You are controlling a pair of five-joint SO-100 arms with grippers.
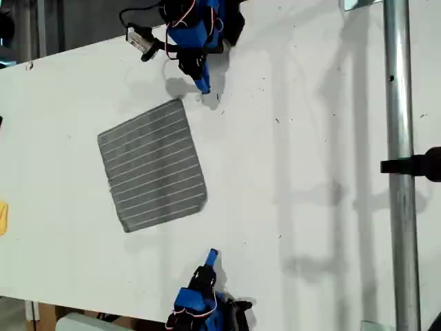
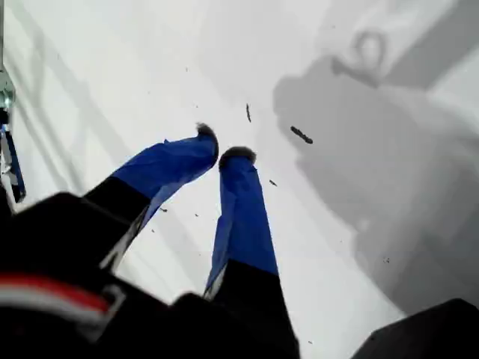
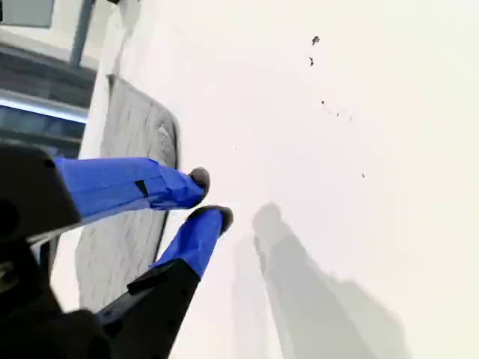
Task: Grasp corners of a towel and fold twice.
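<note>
- Desk [image 1: 310, 207]: white and mostly bare, with long grey shadows towards the exterior view's right.
- Pole [image 1: 403, 172]: metal, upright, at the exterior view's right, with a black clamp on it.
- Towel [image 1: 153, 165]: flat on the desk, one layer, unfolded and turned at an angle, left of centre in the exterior view.
- One arm [image 1: 196, 34] is at the exterior view's top, tip angled down, just beside the towel's upper corner [image 1: 179, 103].
- Other arm [image 1: 200, 300] is at the exterior view's bottom, tip pointing up the desk, apart from the towel.
- My first gripper [image 2: 221, 153]: jaws nearly closed and empty, over bare desk.
- My second gripper [image 3: 208, 198]: jaws narrow and empty, with the towel alongside.
- Yellow object [image 1: 3, 217]: at the exterior view's left edge.
- Dark specks [image 2: 301, 134] lie on the desk near my first gripper.
</note>
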